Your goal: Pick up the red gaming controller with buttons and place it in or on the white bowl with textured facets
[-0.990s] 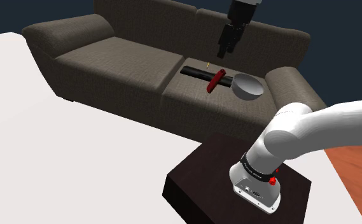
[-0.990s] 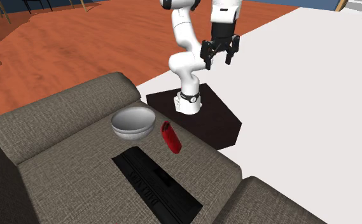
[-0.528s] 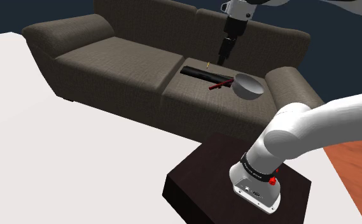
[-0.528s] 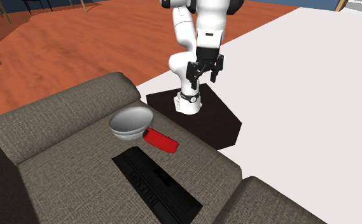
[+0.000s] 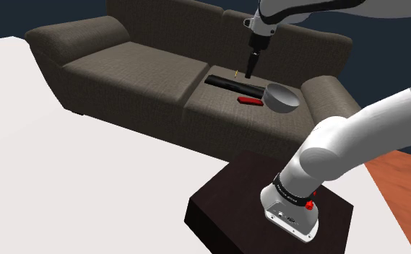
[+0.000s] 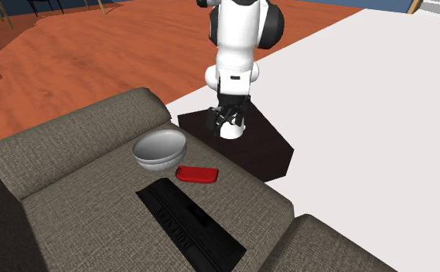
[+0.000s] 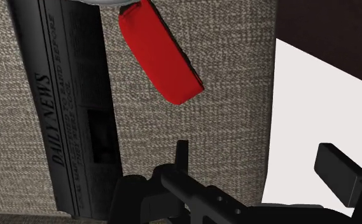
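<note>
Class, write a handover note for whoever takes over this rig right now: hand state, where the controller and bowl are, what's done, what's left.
Hand: open, empty, above the sofa.
Red controller: flat on the seat, beside the bowl and a black newspaper.
Done: nothing placed yet.
Left: grasp the controller, lift it, set it in the bowl.

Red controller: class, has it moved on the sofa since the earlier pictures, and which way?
Yes. The controller stood on end a second ago; it has toppled toward the bowl and now lies flat beside it.
</note>
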